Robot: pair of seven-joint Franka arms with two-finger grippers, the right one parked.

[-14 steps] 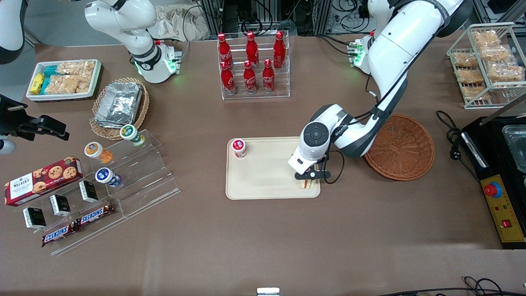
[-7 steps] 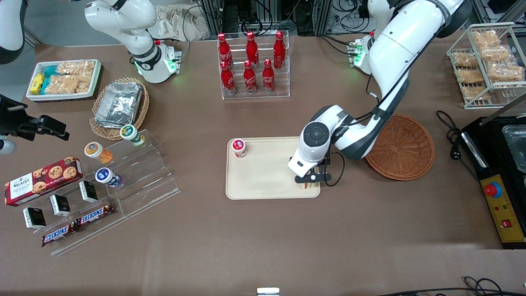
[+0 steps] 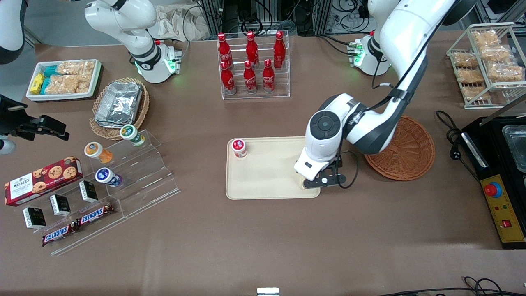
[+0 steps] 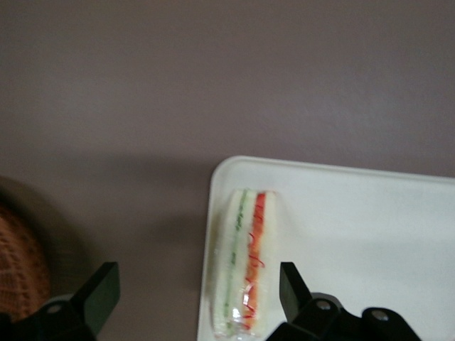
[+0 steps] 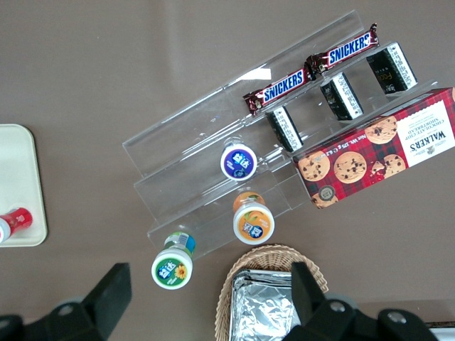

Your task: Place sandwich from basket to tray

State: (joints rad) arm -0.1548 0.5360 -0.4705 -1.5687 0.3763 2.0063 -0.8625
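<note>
Here the brown table (image 3: 263,238) carries everything, and the cream tray (image 3: 263,176) sits near its middle, with the reddish-brown wicker basket (image 3: 404,150) just beside it toward the working arm's end. The left arm (image 3: 394,61) reaches over the basket's rim and covers part of it, so its wrist hangs over the tray's corner that is closest to the basket and nearest the front camera. The gripper (image 4: 199,298) is above that corner with its fingers spread wide and holding nothing; in the wrist view one fingertip (image 4: 99,288) stands over bare table outside the tray's rim and the other over the tray (image 4: 355,234). The sandwich (image 4: 245,263) lies on the tray between them, apart from both, just inside the rim, on its side with the green and orange-red filling stripes facing up. In the front view the wrist hides it almost entirely. A small red-capped cup (image 3: 238,147) stands upright at the tray's corner farthest from the sandwich, well apart from the gripper.
</note>
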